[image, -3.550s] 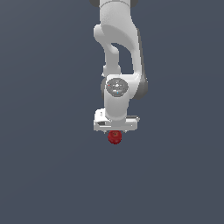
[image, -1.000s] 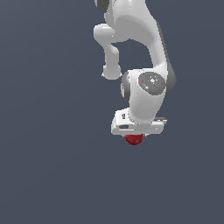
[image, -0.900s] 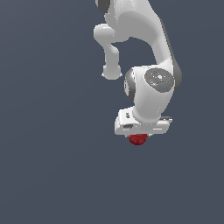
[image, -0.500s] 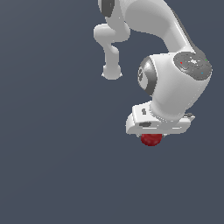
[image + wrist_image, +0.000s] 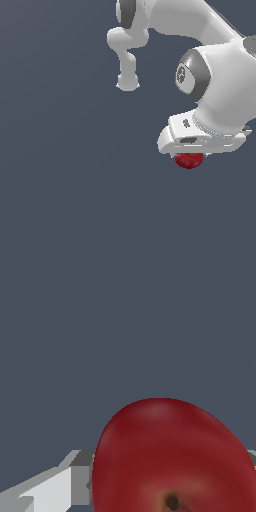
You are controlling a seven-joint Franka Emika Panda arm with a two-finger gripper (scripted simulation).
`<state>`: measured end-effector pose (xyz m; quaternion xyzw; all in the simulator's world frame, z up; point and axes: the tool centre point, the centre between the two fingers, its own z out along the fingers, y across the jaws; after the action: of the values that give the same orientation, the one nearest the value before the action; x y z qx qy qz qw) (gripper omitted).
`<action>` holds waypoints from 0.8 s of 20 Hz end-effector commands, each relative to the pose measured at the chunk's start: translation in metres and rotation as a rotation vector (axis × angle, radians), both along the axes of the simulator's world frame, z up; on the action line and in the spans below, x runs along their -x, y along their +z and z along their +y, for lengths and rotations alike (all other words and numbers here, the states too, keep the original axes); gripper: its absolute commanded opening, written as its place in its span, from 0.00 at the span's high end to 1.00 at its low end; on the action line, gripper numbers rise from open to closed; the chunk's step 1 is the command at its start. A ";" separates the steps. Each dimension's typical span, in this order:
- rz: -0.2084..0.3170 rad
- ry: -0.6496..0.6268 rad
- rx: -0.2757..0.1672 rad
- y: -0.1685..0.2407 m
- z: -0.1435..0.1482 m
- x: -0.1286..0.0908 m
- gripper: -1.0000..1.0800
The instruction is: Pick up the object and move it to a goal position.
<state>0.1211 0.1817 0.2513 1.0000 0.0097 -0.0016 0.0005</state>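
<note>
Tool (image 5: 192, 156) pinching the apple (image 5: 189, 160) (image 5: 172, 456), which hangs beneath it at the exterior view's right; the fruit looks light, rigid and smooth-skinned, so likely slippery, best gripped across its widest girth, clear of the dimple (image 5: 172, 501).

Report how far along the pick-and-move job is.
Done: the pick. The dark red object sits under the white gripper, and the wrist view shows it close between the fingers. In hand: the carry. Left: reaching the goal, for which no marker is visible.
</note>
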 end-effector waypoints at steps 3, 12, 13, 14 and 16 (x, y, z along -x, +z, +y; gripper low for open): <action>-0.003 -0.001 -0.001 0.016 0.010 -0.007 1.00; -0.003 -0.001 -0.001 0.032 0.024 -0.017 1.00; -0.003 -0.001 -0.001 0.033 0.025 -0.018 1.00; -0.003 -0.001 -0.001 0.034 0.026 -0.018 1.00; -0.003 -0.001 -0.001 0.036 0.027 -0.019 1.00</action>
<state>0.1393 0.2076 0.2836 1.0000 0.0095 -0.0017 0.0004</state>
